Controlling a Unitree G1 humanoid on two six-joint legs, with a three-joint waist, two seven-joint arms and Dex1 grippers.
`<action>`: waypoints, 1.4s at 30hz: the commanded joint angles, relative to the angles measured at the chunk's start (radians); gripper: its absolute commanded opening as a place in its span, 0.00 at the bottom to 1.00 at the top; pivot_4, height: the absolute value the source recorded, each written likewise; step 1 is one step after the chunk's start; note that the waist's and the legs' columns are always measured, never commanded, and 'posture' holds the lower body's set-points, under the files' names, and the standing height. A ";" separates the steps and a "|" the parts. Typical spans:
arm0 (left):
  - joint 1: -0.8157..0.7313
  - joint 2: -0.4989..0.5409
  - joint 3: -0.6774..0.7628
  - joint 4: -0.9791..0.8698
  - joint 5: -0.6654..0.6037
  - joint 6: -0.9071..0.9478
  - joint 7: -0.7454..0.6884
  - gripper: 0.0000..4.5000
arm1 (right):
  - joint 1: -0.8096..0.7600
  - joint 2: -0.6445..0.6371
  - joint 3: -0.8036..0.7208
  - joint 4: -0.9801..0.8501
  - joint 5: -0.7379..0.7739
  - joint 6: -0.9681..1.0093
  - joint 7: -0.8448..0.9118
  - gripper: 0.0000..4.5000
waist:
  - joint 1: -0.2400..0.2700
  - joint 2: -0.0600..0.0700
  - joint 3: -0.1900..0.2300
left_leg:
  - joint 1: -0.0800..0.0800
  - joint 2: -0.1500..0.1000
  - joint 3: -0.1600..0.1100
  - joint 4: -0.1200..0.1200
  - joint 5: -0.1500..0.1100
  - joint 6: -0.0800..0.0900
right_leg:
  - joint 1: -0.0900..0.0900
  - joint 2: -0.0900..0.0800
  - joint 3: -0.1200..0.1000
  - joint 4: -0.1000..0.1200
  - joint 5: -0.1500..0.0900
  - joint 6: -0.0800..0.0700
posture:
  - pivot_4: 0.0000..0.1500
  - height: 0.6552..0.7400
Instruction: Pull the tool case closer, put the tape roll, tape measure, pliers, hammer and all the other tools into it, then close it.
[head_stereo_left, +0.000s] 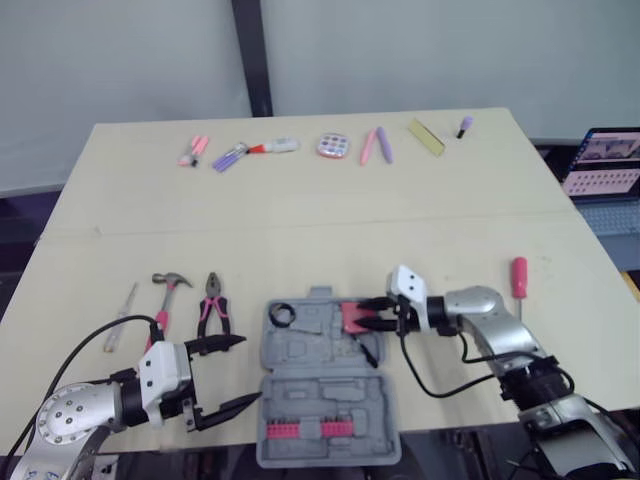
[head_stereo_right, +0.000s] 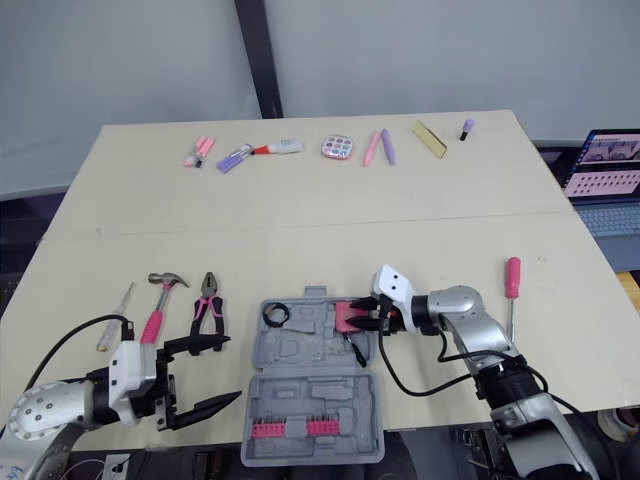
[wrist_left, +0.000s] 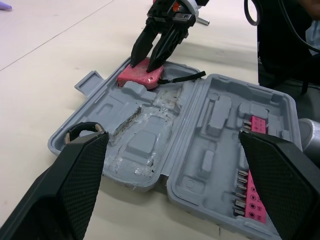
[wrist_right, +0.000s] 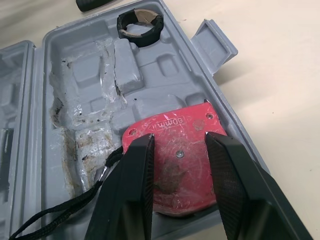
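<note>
Left gripper (head_stereo_left: 246, 372) hangs empty, fingers spread wide, just beside the open tool case (head_stereo_left: 325, 405). Right gripper (head_stereo_left: 374, 318) has its fingers slightly parted over the pink tape measure (head_stereo_left: 352, 318), which lies flat in the case's far right corner. Best to seat it squarely, then lift straight clear of its strap (wrist_right: 60, 207).

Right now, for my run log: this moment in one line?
right hand: at tape measure in tool case; left hand: open; tape roll: in case; pliers, hammer: on table
</note>
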 joint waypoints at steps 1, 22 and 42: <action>0.007 0.008 0.024 -0.033 -0.007 -0.004 0.003 1.00 | 0.039 -0.007 0.030 0.066 -0.059 -0.020 -0.012 0.38 | 0.000 -0.001 -0.001 | 0.000 0.000 0.000 0.000 0.000 0.000 | 0.000 0.000 0.000 0.000 0.000 0.000 | 1.00 1.00; -0.001 0.006 0.028 -0.026 -0.002 -0.006 0.000 1.00 | 0.078 -0.022 0.071 0.168 -0.108 -0.096 -0.016 0.38 | 0.004 -0.008 -0.013 | 0.004 0.000 -0.002 -0.001 0.000 0.000 | 0.006 0.000 -0.001 -0.003 0.000 0.000 | 1.00 1.00; -0.003 0.006 0.026 -0.031 -0.001 -0.006 0.003 1.00 | 0.073 -0.017 0.092 0.228 -0.150 -0.146 -0.060 0.38 | 0.004 -0.008 -0.024 | 0.017 0.001 -0.002 -0.003 -0.005 0.003 | 0.022 0.000 -0.002 -0.011 0.000 -0.001 | 1.00 1.00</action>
